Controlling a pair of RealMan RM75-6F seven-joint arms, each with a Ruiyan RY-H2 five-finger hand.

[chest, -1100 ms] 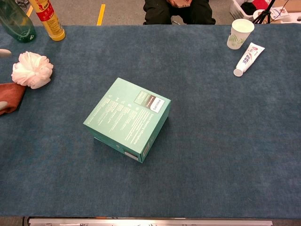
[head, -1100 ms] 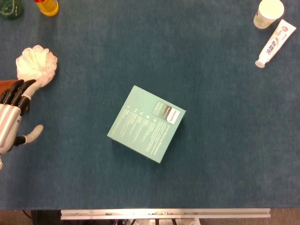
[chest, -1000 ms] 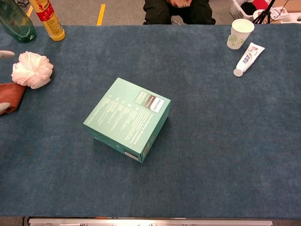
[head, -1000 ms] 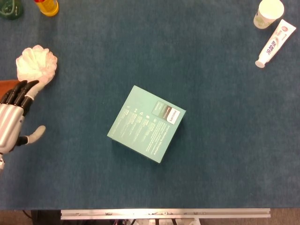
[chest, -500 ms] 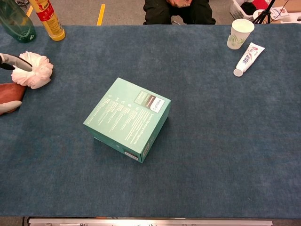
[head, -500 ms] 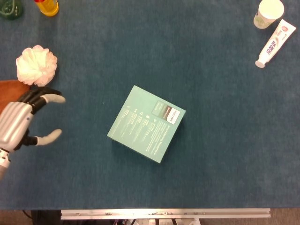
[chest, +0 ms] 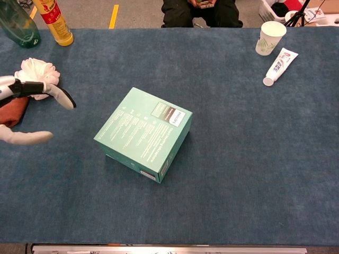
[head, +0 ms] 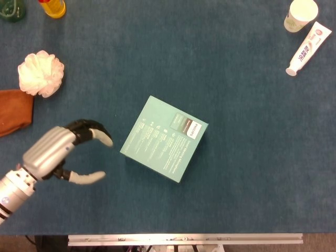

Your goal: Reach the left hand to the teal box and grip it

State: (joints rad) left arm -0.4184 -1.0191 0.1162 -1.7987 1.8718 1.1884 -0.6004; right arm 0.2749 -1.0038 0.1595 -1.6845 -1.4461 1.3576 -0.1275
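The teal box lies flat on the blue table, turned at an angle, with a printed label on top; in the chest view the teal box sits left of centre. My left hand hovers just left of the box, fingers and thumb spread apart and curved toward it, holding nothing. A gap remains between its fingertips and the box's left edge. In the chest view the fingers and the front of the body of the left hand show at the left border. My right hand is not in either view.
A white bath pouf and an orange cloth lie at the left. A yellow bottle and a green bottle stand at the back left. A paper cup and toothpaste tube sit back right.
My left hand has moved right and toward the front, from beside the pouf and cloth to just left of the teal box, its fingers staying apart. The box has not moved.
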